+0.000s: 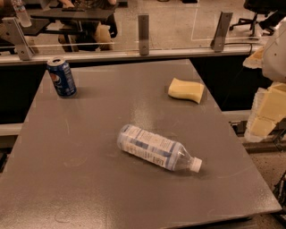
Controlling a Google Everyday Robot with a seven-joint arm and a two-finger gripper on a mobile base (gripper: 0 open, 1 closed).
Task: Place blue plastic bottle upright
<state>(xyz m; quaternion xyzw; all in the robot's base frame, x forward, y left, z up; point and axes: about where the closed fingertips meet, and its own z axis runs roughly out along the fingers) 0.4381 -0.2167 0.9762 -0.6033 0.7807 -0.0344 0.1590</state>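
The blue plastic bottle lies on its side near the middle of the grey table. It is clear, with a pale blue-and-white label. Its white cap points to the front right and its base to the back left. My gripper shows as pale yellow and white parts at the right edge of the view, beyond the table's right side. It is well apart from the bottle and holds nothing that I can see.
A dark blue Pepsi can stands upright at the table's back left. A yellow sponge lies at the back right. A glass barrier with metal posts runs behind the table. A small clear bottle stands beyond it at the far left.
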